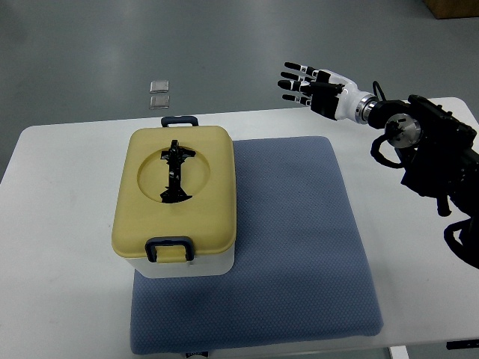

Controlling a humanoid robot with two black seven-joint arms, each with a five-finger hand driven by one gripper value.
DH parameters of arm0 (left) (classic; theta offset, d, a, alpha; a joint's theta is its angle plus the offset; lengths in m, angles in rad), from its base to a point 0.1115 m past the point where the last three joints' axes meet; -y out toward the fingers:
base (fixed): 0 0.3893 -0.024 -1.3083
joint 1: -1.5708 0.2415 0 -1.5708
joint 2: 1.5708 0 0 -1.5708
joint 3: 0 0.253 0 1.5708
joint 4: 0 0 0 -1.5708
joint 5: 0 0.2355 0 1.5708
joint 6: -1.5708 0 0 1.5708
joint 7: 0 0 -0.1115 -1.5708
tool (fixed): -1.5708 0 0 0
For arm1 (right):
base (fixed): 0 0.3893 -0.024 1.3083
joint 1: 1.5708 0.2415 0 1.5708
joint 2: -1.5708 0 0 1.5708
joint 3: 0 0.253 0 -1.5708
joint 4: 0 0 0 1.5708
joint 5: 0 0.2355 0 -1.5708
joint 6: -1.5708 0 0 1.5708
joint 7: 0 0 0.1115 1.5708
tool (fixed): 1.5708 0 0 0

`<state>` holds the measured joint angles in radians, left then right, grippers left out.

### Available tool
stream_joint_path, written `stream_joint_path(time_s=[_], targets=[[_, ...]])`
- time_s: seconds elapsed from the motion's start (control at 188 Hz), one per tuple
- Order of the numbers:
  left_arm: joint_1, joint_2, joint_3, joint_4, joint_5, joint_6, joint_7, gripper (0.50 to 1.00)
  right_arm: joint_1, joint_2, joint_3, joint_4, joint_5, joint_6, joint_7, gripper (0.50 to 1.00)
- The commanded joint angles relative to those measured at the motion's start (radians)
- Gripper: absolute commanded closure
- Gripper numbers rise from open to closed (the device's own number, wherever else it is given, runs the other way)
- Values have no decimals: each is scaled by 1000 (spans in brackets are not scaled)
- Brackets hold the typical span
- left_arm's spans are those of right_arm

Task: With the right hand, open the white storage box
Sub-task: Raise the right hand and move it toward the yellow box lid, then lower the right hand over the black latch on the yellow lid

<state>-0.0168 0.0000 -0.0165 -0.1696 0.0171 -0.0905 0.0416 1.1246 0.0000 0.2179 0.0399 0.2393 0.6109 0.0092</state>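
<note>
Blue mat (299, 247) under closed storage box (176, 202), right hand (314, 88) spread, well apart

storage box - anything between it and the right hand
Nothing visible does. The right hand is raised past the table's far edge, fingers spread, off to the right of the storage box. Only bare blue mat and white table lie between them.

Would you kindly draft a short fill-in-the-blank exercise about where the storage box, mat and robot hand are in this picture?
1. The storage box has a lid coloured ____.
2. The box's right part rests on a blue ____ covering much of the white table.
3. The right hand hovers with fingers ____, touching nothing.
4. The lid's black handle lies folded ____ in its recess.

Missing words: yellow; mat; spread; flat
</note>
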Motion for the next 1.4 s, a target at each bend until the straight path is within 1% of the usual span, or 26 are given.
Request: stream_joint_path(time_s=[0.0,0.341,0.516,0.74,0.915,1.043,1.272,1.33,1.394], targets=[[0,0,0,1,0,0,0,500,0,0,0,0,0,0,0,566],[0,0,-3,1,0,0,0,500,8,0,-2,1,0,0,2,566],[-2,0,-5,1,-2,0,0,500,52,0,-12,3,-12,0,2,566],[-2,0,-5,1,0,0,0,500,121,0,-49,3,-126,0,2,566],[-2,0,-5,1,-2,0,0,500,199,0,-91,5,-216,0,3,566],[-2,0,-5,1,0,2,0,500,288,0,-156,5,-273,0,9,566],[-2,0,-5,1,0,0,0,500,434,0,-264,11,-282,0,23,566],[-2,0,-5,1,0,0,0,500,459,0,-276,41,-285,0,23,566],[-2,0,-5,1,0,0,0,500,482,-2,-278,113,-322,0,23,566]])
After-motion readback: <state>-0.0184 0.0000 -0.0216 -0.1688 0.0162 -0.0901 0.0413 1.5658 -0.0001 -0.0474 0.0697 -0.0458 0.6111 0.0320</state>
